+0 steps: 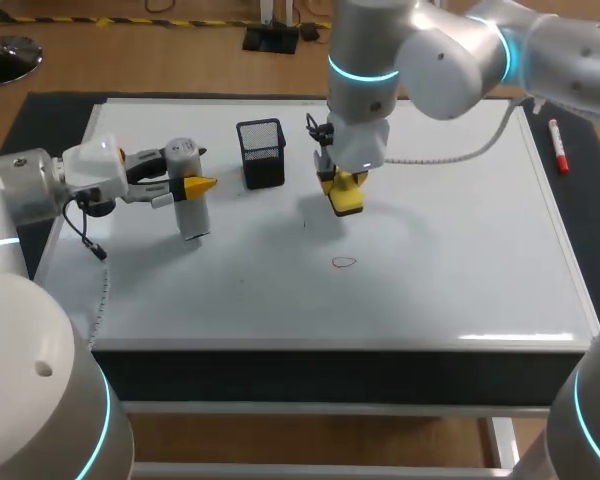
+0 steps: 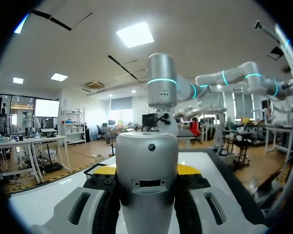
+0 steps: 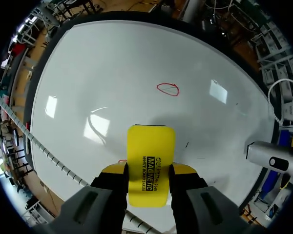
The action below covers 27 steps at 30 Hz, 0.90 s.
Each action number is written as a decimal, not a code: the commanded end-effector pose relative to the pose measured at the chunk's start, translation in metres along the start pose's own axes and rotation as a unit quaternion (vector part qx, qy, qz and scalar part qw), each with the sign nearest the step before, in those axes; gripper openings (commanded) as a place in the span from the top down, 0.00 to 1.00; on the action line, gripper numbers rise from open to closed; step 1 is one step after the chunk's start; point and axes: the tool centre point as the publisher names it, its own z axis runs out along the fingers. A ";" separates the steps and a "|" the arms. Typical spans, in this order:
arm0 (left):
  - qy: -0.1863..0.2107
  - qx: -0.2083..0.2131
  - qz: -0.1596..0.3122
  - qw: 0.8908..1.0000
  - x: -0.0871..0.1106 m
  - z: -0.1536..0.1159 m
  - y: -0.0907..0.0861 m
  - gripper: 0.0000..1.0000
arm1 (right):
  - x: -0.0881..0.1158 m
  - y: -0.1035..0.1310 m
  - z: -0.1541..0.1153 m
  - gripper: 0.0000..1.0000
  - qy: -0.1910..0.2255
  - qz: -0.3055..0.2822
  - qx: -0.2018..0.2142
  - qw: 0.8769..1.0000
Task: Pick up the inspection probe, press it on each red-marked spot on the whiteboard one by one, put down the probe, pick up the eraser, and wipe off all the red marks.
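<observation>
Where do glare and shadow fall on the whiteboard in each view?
Head view: glare streak on the glossy white whiteboard near its front right edge, soft shadow beside the yellow block eraser. Right wrist view: lamp reflections dot the board. Left wrist view: the silver cylindrical probe blocks most of it.

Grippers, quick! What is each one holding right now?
The left gripper is shut on the probe.
The right gripper is shut on the yellow eraser.
</observation>
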 end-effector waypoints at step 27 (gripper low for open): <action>-0.001 0.001 0.001 1.000 0.000 0.000 0.000 1.00 | 0.018 -0.016 0.033 1.00 0.007 0.007 -0.038 0.999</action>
